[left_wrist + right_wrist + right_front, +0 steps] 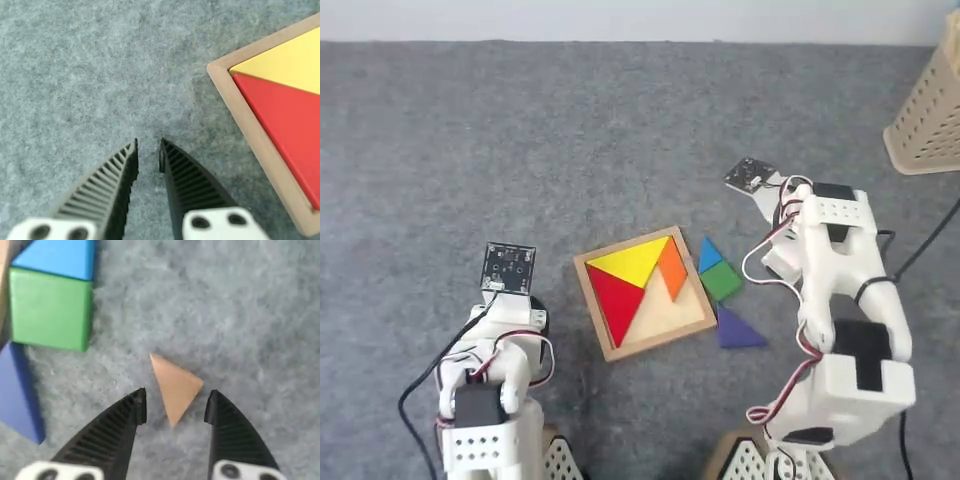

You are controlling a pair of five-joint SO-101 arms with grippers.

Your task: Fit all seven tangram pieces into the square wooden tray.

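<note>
The right pincer is spread, with the tan triangle flat on the tabletop between its tips. Squeezing those slanted edges could squirt it away. The left pincer, barely parted, waits empty beside the tray.

Two white plastic robot arms appear in the high view, the left arm at lower left and the right arm at lower right. Each has blocky white shells dotted with small holes, black motor blocks, and loops of red, white and black cable. Each carries a small black circuit board at its upper end. In the wrist views, the left gripper and right gripper have black, pointed, ribbed fingers on white bases with round screw holes.
</note>
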